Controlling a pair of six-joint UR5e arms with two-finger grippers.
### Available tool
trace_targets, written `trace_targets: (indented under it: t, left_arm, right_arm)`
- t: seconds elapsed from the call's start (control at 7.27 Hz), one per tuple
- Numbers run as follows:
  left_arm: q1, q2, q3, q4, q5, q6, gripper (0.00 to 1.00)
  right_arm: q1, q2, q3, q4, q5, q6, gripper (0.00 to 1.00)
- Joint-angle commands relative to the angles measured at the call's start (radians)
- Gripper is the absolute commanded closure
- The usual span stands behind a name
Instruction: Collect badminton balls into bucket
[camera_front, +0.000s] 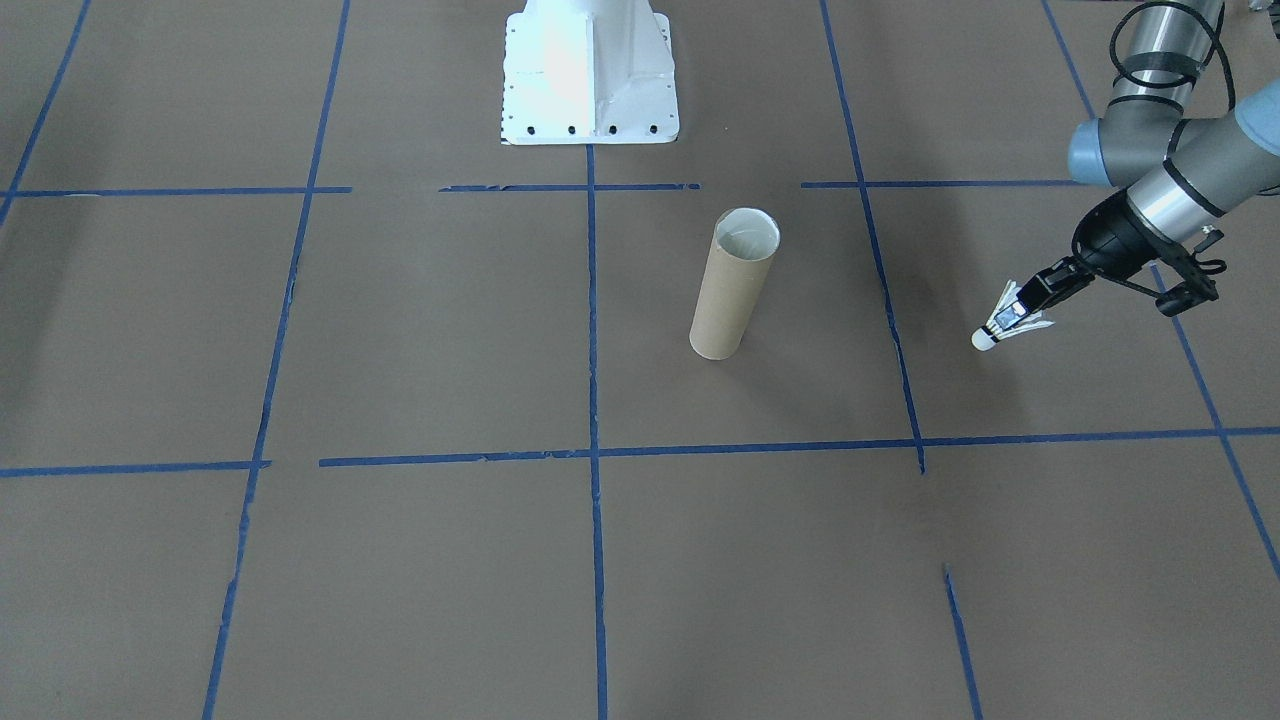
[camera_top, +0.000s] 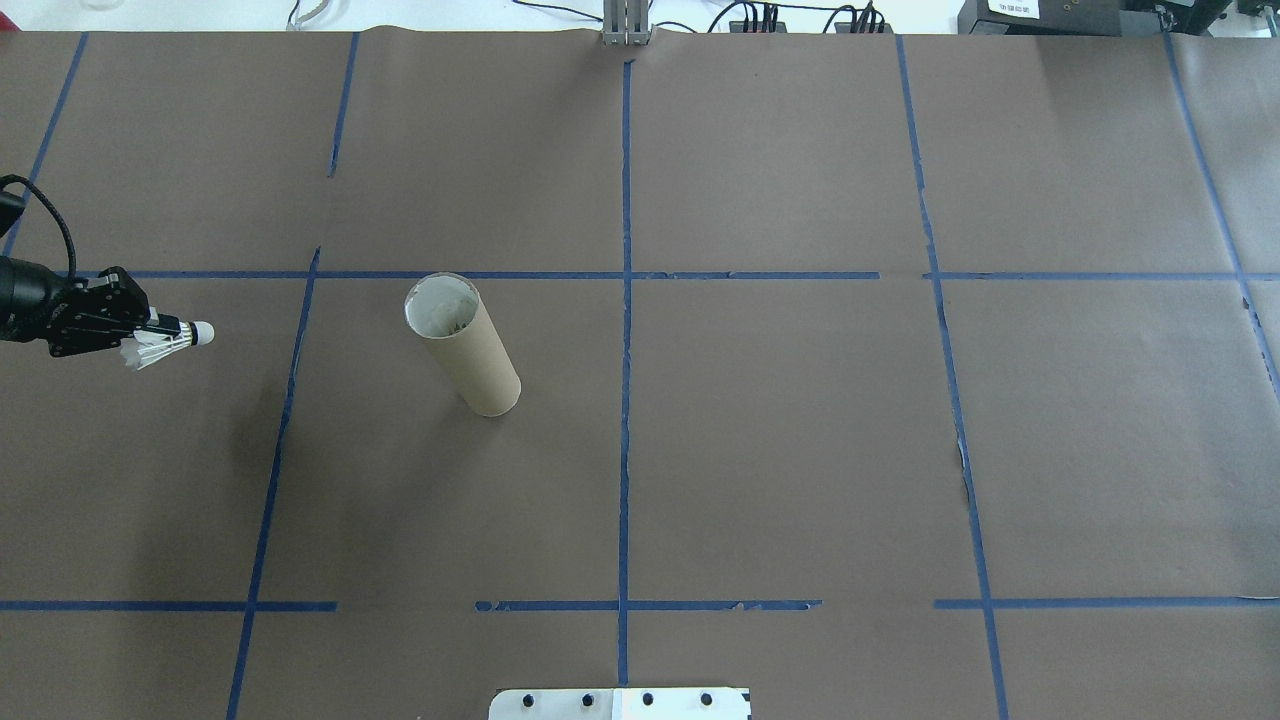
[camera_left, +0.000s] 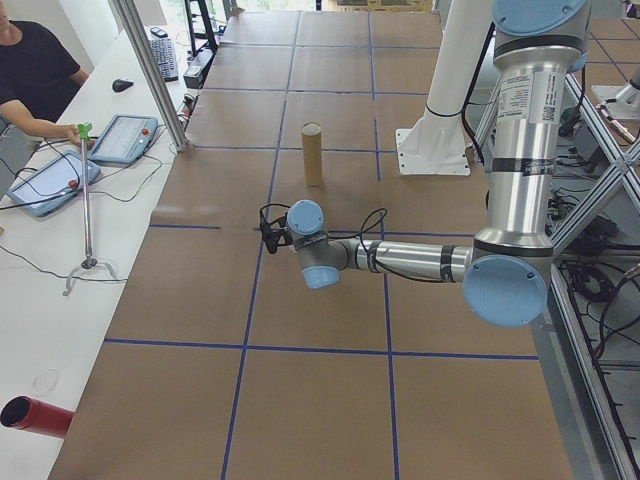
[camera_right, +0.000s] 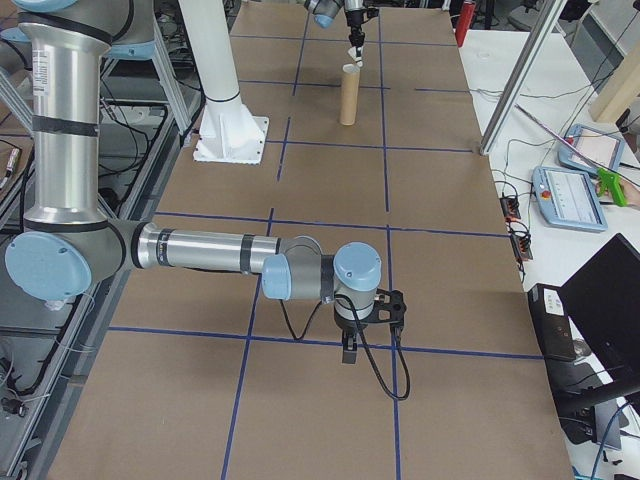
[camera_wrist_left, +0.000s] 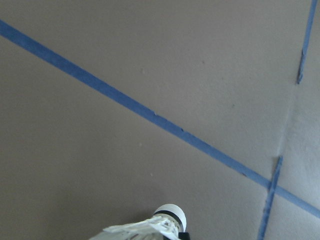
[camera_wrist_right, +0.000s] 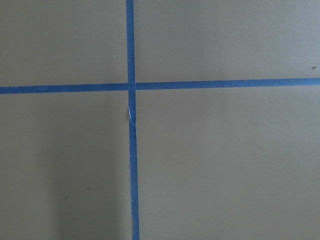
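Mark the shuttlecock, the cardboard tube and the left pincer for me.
shuttlecock (camera_top: 176, 342), overhead view, on its white feathers behind the cork.
cardboard tube (camera_front: 728, 295), front-facing view, mid-wall of the upright tube.
left pincer (camera_front: 1022, 310), front-facing view, between the fingertips on the shuttlecock.

Shuttlecock feathers cut by the left wrist view's bottom edge (jaws unseen there).

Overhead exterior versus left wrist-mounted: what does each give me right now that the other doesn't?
Only the overhead view shows the left gripper shut on the shuttlecock's feathers, the upright cardboard tube standing apart from it with an open mouth, and the white base plate. Only the wrist view shows the thin dark band behind the cork tip. Both show the shuttlecock and the blue tape lines on the brown table.
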Motion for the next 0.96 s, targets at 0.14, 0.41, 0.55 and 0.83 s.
trace_targets:
  t: [0.14, 0.41, 0.55, 0.83]
  left_arm:
    - [-0.017, -0.080, -0.319, 0.436, -0.056, 0.129, 1.00]
    - [-0.044, -0.213, -0.470, 0.835, -0.046, 0.332, 1.00]
    - [-0.047, -0.279, -0.521, 0.974, -0.040, 0.362, 1.00]
    - [-0.049, -0.503, -0.611, 1.386, 0.069, 0.481, 1.00]
  right_arm:
    - [0.000, 0.000, 0.000, 0.000, 0.000, 0.000, 0.00]
    - [0.000, 0.000, 0.000, 0.000, 0.000, 0.000, 0.00]
    - [0.000, 0.000, 0.000, 0.000, 0.000, 0.000, 0.00]
    - [0.000, 0.000, 0.000, 0.000, 0.000, 0.000, 0.00]
